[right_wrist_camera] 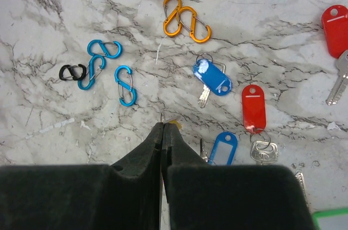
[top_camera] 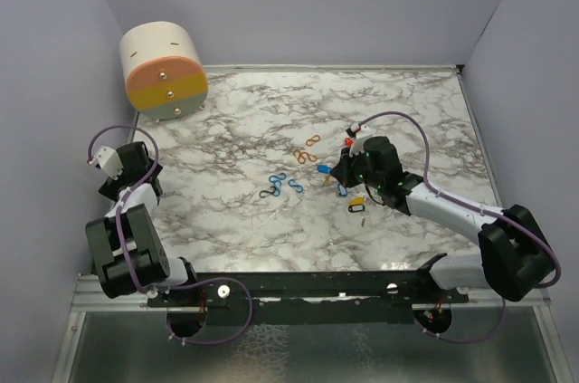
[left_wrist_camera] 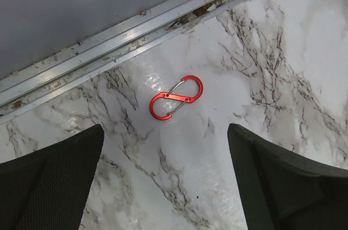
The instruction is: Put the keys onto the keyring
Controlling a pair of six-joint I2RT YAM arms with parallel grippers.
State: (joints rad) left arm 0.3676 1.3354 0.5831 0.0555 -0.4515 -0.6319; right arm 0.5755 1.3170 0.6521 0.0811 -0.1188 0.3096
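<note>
The right hand hangs low over the table with its two fingers pressed flat together. A sliver of yellow shows at their tips, and I cannot tell whether it is pinched there. The keys lie loose on the marble, ahead of this hand and off to its right. A blue tag is just ahead, a red tag is beside that, and a second blue tag sits close against the fingers' right flank. Another red tag lies farther right. Ahead to its left sit blue clips and a black clip, with orange clips beyond. The left hand stands wide open, well apart from all that. A lone red clip lies on the table just beyond its fingers, touching neither.
</note>
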